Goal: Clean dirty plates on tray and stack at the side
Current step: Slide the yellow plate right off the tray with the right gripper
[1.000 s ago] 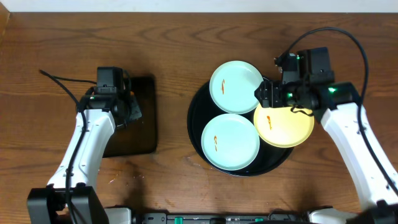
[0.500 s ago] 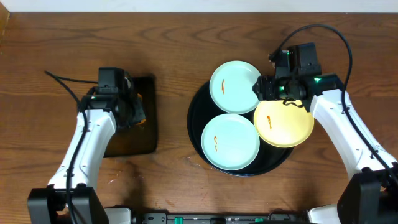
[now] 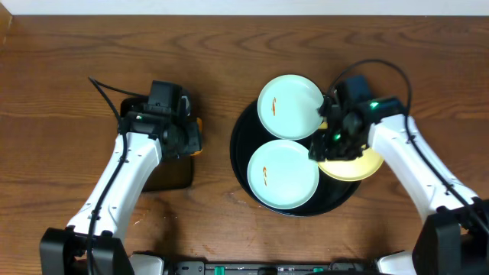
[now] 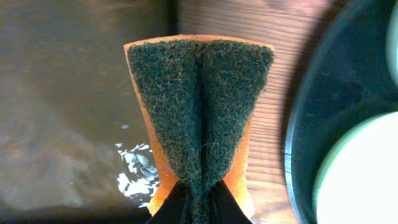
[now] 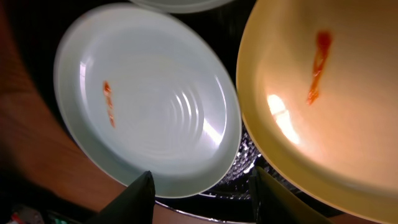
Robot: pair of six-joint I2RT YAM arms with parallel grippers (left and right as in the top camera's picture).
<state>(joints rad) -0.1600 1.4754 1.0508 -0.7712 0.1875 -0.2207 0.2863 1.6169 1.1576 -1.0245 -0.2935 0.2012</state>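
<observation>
Our left claw (image 4: 199, 208) pinches the sponge (image 4: 199, 106); our right claw (image 5: 205, 196) hangs half-open over the plates (image 5: 149, 99). We see all three smeared on the tray (image 3: 241, 164), none stacked aside yet.

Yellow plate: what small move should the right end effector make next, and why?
Probably shift to the rim of the yellow plate and close there. The right end effector hovers open over the gap to a mint plate, holding nothing; the yellow plate is smeared, and the left end effector holds the sponge.

tabletop (image 3: 214, 46) — brown wood grain | far edge — pale strip (image 3: 229, 6)
</observation>
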